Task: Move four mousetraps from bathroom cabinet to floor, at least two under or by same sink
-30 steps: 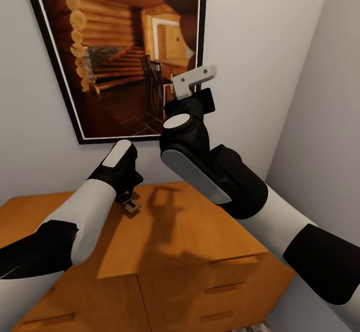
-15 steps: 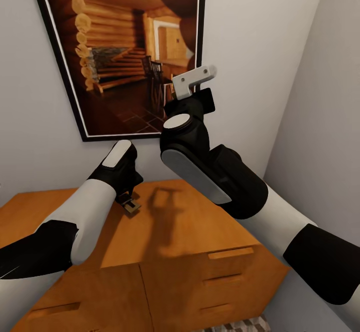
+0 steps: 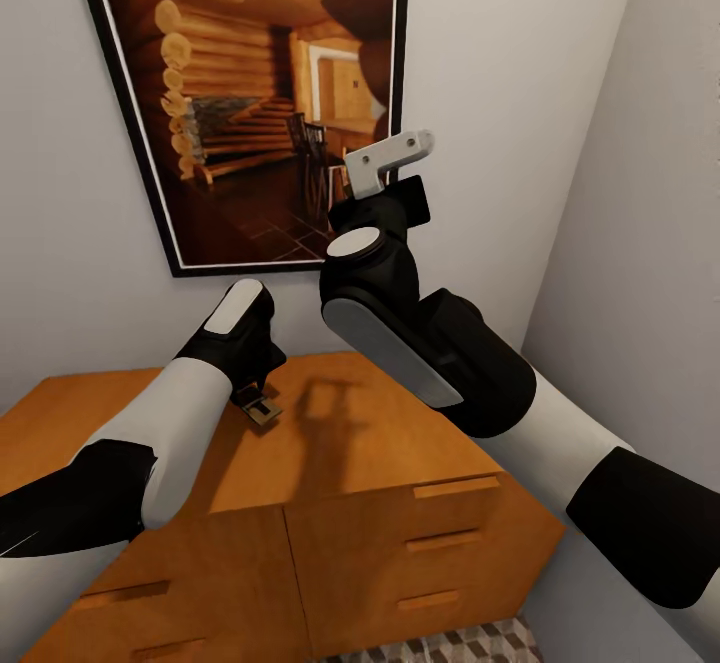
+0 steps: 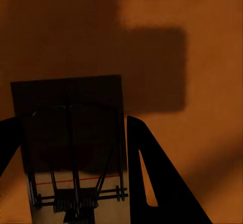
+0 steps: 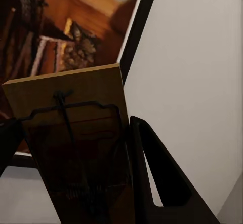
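My left gripper (image 3: pixel 258 395) is shut on a dark brown mousetrap (image 3: pixel 263 411), held just over the flat top of the orange-brown cabinet (image 3: pixel 400 423). In the left wrist view this mousetrap (image 4: pixel 71 148) lies between the two black fingers (image 4: pixel 152 183), wire parts up, with the cabinet top behind it. My right arm is raised toward the wall. The right wrist view has a second mousetrap (image 5: pixel 76 143) clamped in the right gripper (image 5: pixel 71 127), with the wall and picture frame behind. A strip of the cube-patterned bathroom floor (image 3: pixel 450 643) lies at the cabinet's foot.
A large framed picture of a log interior (image 3: pixel 270 103) hangs on the grey wall above the cabinet. A second wall (image 3: pixel 650 193) closes the corner on the right. The cabinet front has slot-handled drawers (image 3: pixel 440 541).
The whole view has shifted: the cabinet sits further back, more of its drawer fronts and a strip of floor now show. Both arms keep the same pose, each still holding its mousetrap.
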Robot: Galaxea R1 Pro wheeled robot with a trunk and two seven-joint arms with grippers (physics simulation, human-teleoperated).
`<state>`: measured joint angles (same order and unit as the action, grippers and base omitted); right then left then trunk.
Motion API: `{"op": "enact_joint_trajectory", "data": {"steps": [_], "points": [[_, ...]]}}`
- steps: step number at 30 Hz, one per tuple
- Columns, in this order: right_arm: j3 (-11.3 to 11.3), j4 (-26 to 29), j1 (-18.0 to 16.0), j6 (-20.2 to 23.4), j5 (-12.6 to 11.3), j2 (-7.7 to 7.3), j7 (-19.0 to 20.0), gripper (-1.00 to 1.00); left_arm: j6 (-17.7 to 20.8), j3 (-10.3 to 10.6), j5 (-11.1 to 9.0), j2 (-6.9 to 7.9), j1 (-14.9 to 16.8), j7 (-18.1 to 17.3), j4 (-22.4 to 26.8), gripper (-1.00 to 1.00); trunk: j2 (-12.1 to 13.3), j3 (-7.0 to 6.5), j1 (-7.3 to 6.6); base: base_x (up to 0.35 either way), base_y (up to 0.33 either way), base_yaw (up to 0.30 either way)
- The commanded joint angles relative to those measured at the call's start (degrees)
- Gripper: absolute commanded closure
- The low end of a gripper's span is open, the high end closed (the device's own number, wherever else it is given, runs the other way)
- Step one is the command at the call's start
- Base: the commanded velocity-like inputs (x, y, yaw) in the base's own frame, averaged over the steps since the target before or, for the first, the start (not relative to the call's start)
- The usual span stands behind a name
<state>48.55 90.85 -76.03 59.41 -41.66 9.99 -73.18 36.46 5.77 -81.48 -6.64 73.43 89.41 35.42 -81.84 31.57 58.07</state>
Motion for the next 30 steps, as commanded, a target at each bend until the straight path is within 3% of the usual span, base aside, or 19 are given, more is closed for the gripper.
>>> {"op": "enact_joint_trajectory", "data": {"steps": [1, 30], "points": [[0.05, 0.03, -0.09, 0.27, -0.61, 0.01, -0.56, 1.0, 0.97, 0.27, -0.44, 0.05, 0.04, 0.59, 0.06, 1.0, -0.04, 0.07, -0.01, -0.025, 0.0, 0.0], [0.0, 0.03, 0.0, 0.27, -0.61, 0.01, -0.56, 1.0, 1.09, 0.07, -0.79, 0.05, 0.12, 0.59, -0.23, 1.0, 10.79, -4.78, -5.94, -0.003, 0.0, 0.0]]}}
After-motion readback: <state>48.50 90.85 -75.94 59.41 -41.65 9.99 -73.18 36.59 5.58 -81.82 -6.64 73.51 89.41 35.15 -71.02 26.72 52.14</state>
